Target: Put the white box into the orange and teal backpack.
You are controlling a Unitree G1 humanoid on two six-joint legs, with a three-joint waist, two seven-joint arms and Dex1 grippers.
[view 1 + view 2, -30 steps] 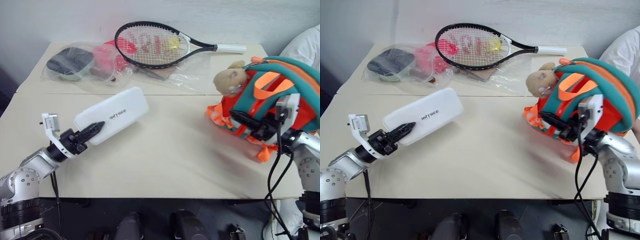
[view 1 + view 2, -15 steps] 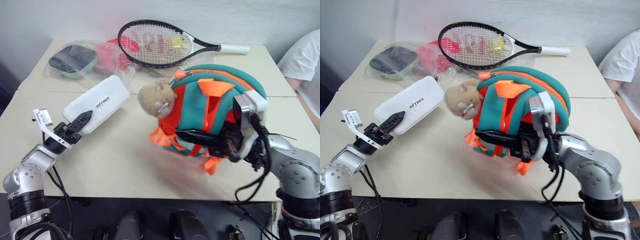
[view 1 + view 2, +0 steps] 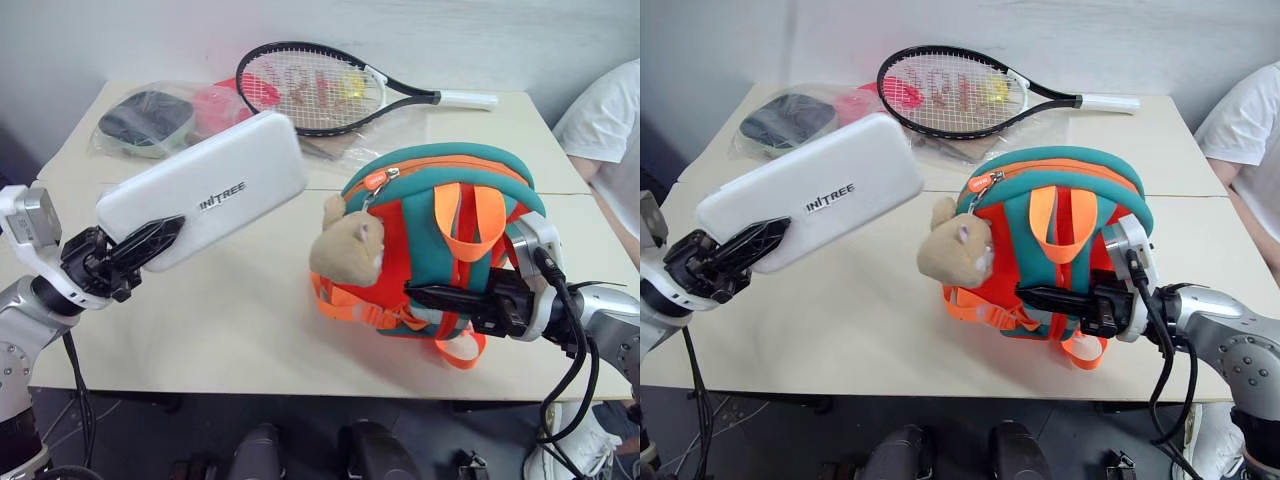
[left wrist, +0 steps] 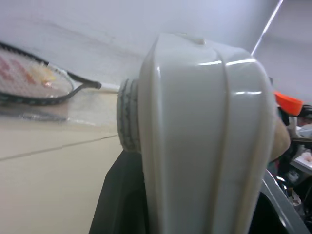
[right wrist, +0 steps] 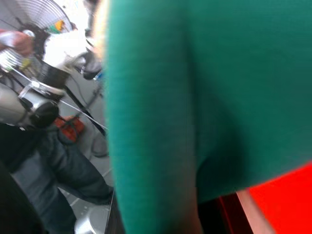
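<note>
Head view: the left gripper (image 3: 150, 243), clamped on the white box (image 3: 205, 188), has lifted it off the table (image 3: 250, 330). The right gripper (image 3: 440, 296), closed on the orange and teal backpack (image 3: 440, 240), has dragged it to centre. Left wrist view: box fills it. Insertion looks next.

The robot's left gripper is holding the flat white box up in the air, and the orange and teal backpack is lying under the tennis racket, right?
Not quite. The left gripper does hold the flat white box up, but the orange and teal backpack stands on the table, apart from the tennis racket. The left eye view shows it.
</note>
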